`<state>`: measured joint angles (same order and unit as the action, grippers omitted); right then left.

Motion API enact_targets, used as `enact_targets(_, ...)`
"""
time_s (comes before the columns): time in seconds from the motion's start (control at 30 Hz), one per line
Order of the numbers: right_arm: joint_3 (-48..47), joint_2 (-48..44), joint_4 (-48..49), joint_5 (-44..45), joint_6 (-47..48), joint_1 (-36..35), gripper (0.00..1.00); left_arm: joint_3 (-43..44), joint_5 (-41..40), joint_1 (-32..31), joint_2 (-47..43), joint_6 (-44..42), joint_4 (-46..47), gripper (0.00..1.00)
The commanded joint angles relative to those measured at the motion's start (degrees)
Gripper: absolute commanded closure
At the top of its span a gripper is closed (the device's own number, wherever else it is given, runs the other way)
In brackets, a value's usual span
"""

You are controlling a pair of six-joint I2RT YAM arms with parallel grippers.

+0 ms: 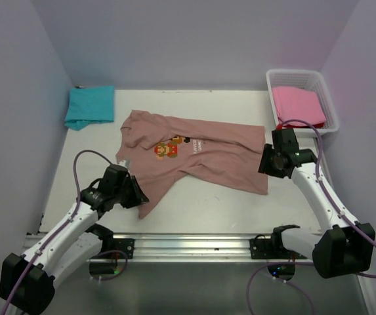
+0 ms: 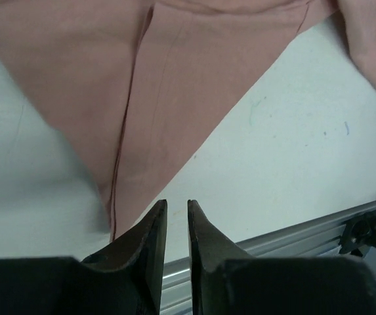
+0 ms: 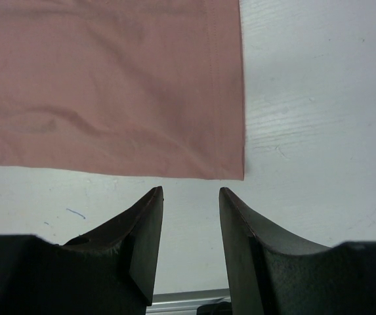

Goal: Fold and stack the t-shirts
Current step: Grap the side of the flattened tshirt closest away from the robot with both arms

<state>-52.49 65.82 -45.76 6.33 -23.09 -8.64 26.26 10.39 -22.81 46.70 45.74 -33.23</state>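
Left end effector (image 2: 176,205), salmon-brown t-shirt (image 1: 207,161) spread, print up

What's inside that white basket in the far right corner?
A folded pink t-shirt lies in the white basket. It covers most of the bottom, but a red cloth shows beneath it along its near edge.

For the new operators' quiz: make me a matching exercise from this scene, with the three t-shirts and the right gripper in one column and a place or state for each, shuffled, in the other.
Column A
1. salmon-brown t-shirt
2. teal t-shirt
3. pink t-shirt
4. right gripper

Column B
a. in the white basket
b. folded small at the far left corner of the table
c. open, holding nothing, just off a hem corner
d. spread out across the middle of the table

Pairs: 1-d, 2-b, 3-a, 4-c
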Motion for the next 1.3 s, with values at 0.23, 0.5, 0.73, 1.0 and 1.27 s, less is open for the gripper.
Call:
enact_targets(0.23, 0.81, -2.45, -0.65, -1.85, -0.46, -0.23, 0.57, 2.38, -14.58, -7.33, 1.36, 12.70, -11.41, 0.76)
enact_targets(0.5, 1.07, -3.42, -0.56, -2.99, -0.38, -0.32, 0.57, 8.02, -23.13, -17.79, 13.33, 19.74, -16.86, 0.69)
enact_targets(0.73, 1.51, -3.24, 0.14, -4.30, -0.20, -0.23, 0.57, 10.20, -25.68, -20.52, 14.38, 23.78, -19.58, 0.70)
enact_targets(1.0, 1.86, -3.77, 0.49, -5.10, -0.11, -0.32, 0.57, 10.40, -26.66, -24.30, 15.70, 26.25, -22.23, 0.70)
enact_targets(1.27, 1.86, -4.38, 0.05, -5.36, -0.02, -0.50, 0.57, 10.56, -28.76, -24.74, 18.42, 26.60, -21.79, 0.70)
